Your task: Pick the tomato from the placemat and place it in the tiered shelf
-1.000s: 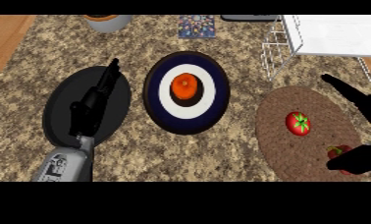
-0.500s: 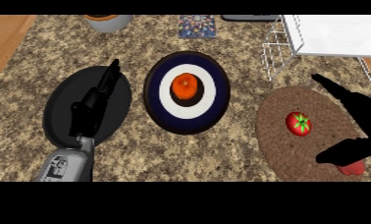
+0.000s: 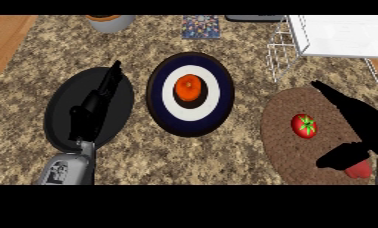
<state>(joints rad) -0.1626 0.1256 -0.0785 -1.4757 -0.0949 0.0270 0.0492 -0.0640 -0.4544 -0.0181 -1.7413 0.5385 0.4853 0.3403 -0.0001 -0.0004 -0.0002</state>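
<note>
The tomato (image 3: 304, 125) is lying on the round brown placemat (image 3: 284, 147) near the counter's (image 3: 148, 162) right edge, with its green stalk facing up. The right hand (image 3: 356, 131) is hovering at the mat's right side with its fingers spread wide, one finger pointing toward the far edge above the tomato and the thumb reaching in below it; it is grasping nothing and is not touching the tomato. A second red thing (image 3: 359, 170) is peeking out under the thumb at the mat's near right rim, too hidden to identify. The tiered shelf (image 3: 325, 42), white with wire sides, is standing at the counter's far right corner, just beyond the mat. In the middle of the counter a dark blue and white plate (image 3: 190, 117) is carrying an orange fruit (image 3: 188, 87). The left hand (image 3: 92, 109) is resting with relaxed, straight fingers over a black plate (image 3: 63, 107) toward the counter's left edge. A bowl (image 3: 111, 22) and a patterned square (image 3: 201, 26) are sitting along the far edge.
</note>
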